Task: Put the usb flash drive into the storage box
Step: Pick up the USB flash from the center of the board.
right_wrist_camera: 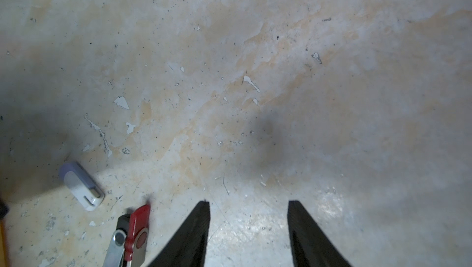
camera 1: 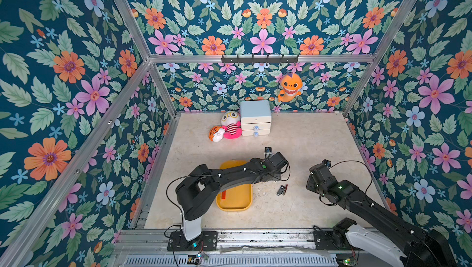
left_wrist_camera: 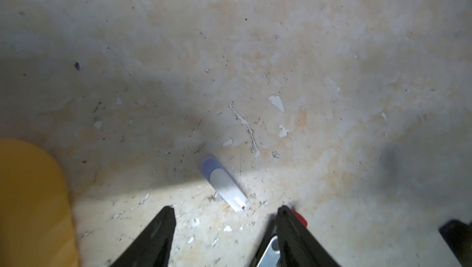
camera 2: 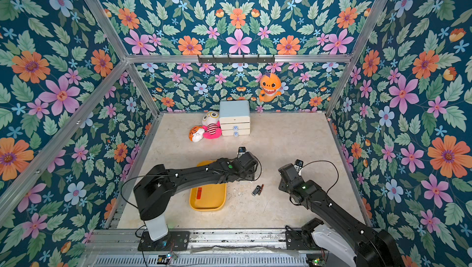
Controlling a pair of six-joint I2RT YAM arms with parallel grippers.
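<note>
Three usb flash drives lie on the worn beige floor. My open left gripper hovers just short of a white and lavender flash drive, with nothing between its fingers. A red swivel flash drive and a black one with a silver swivel lie side by side, seen in both top views. My right gripper stands open over bare floor beside them. The storage box, a shallow yellow tray, sits partly under my left arm and has a small red-orange piece in it.
A white three-drawer cabinet with a pale blue top stands at the back, with plush toys beside it. An orange plush hangs on the back wall. Floral walls and metal rails enclose the floor.
</note>
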